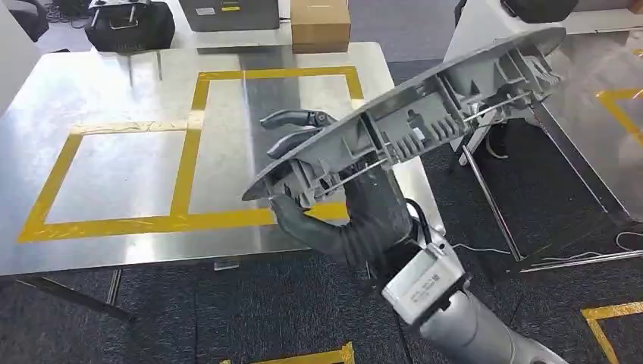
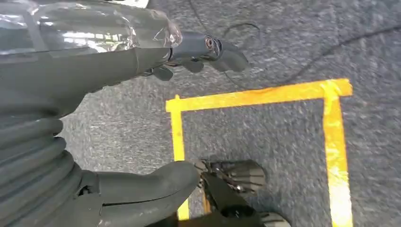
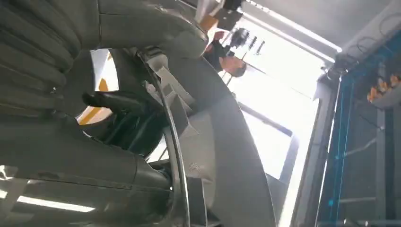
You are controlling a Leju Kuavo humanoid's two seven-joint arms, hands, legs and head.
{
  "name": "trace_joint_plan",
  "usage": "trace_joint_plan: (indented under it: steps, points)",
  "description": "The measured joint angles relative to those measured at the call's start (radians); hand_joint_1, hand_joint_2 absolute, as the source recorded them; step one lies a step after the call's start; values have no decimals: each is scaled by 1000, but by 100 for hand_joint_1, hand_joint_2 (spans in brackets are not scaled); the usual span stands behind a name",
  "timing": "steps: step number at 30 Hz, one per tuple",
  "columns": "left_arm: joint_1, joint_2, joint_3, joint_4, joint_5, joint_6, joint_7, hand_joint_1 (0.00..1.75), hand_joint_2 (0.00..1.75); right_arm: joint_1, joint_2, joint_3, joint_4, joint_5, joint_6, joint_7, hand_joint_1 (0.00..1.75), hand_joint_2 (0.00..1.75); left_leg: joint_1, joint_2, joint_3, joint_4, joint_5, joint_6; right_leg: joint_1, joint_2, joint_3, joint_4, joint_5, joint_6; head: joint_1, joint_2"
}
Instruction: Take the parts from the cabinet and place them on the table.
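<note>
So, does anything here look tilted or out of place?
Yes. The long grey part is tilted, held at one end by the right hand, its far end sticking out past the table edge. It is not yet set down.

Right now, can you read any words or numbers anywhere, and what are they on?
No text reads clearly.
Label on the right wrist's silver cover: print too small to read.
Labels on the grey box behind the table: blurred.
Cardboard box: no print visible.
Grey part in the right robot hand: none.
</note>
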Motion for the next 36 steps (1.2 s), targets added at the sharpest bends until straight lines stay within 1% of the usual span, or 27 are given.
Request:
trace_joint_plan:
  steps: [2,4,6,7,8,12,15,17,19,20,23,24,27,29,32,36]
  points:
    - [-1,-3,-15,0,0,-8,5,0,175,-51,-2,21,36,0,24,30,175,175,0,1,-1,0,0,0,-1,1,0,0,0,0,2,0]
    - [-6,-7,-35,0,0,-15,19,0,175,-127,-2,48,92,-8,59,67,175,175,-1,4,0,0,0,0,-1,2,0,0,0,0,0,0]
    - [-14,-10,-55,0,0,-21,32,0,175,-216,6,70,186,-22,79,76,175,175,-1,4,0,0,0,0,-1,2,0,0,0,0,1,0]
    - [-17,-13,-63,0,0,-21,34,0,175,-248,13,75,229,-25,83,77,175,175,-1,3,0,0,0,0,-1,1,1,0,0,0,-2,0]
    - [-18,-15,-68,0,0,-21,35,0,175,-268,15,81,261,-29,83,77,175,175,-1,2,0,0,0,1,-1,1,1,0,0,0,0,0]
    - [-18,-18,-93,0,0,-21,35,0,175,-316,24,109,355,-30,85,76,175,175,-1,1,1,0,0,1,-1,1,1,-1,0,0,-2,0]
    - [-18,-18,-112,0,0,-31,46,0,175,-352,27,133,411,-7,121,127,175,175,-1,1,0,0,0,1,-1,0,1,-2,0,0,0,0]
    - [-18,-19,-123,0,0,-39,52,0,175,-399,37,152,476,8,160,143,175,175,-1,1,-2,0,0,1,-2,1,1,-2,0,0,1,0]
    - [-18,-23,-135,0,0,-41,53,0,175,-454,51,180,566,34,214,160,175,175,-1,2,-1,0,0,1,-1,1,1,-3,0,0,-1,0]
    - [-18,-25,-139,0,0,-44,53,0,175,-486,61,200,624,52,239,169,175,175,-1,1,-2,0,0,1,-1,0,1,-3,0,0,1,0]
    - [-15,-30,-154,0,0,-49,53,0,175,-554,90,259,784,137,318,209,175,175,-1,-1,-1,0,0,1,-1,-1,2,-3,1,0,-2,0]
    - [-13,-32,-155,0,0,-49,53,0,175,-567,96,274,831,160,331,213,175,175,-1,-1,0,0,1,2,-1,-2,2,-3,1,1,-2,0]
    - [-4,-34,-158,0,0,-49,53,0,175,-593,110,309,928,172,343,219,175,175,-1,-1,0,0,1,2,-1,-2,2,-3,1,1,-2,0]
    - [-2,-35,-158,0,0,-50,55,0,175,-606,116,327,971,195,368,237,175,175,-1,-2,0,0,1,2,-1,-2,2,-3,1,1,0,0]
    - [6,-36,-158,0,2,-51,63,0,175,-634,124,373,1044,283,452,282,175,175,-1,-4,0,0,0,2,-1,-2,2,-4,1,1,-2,0]
    - [28,-41,-157,0,3,-51,58,0,175,-655,124,451,1141,421,567,296,175,175,-1,-9,-1,0,1,2,-1,-4,2,-6,1,1,-2,0]
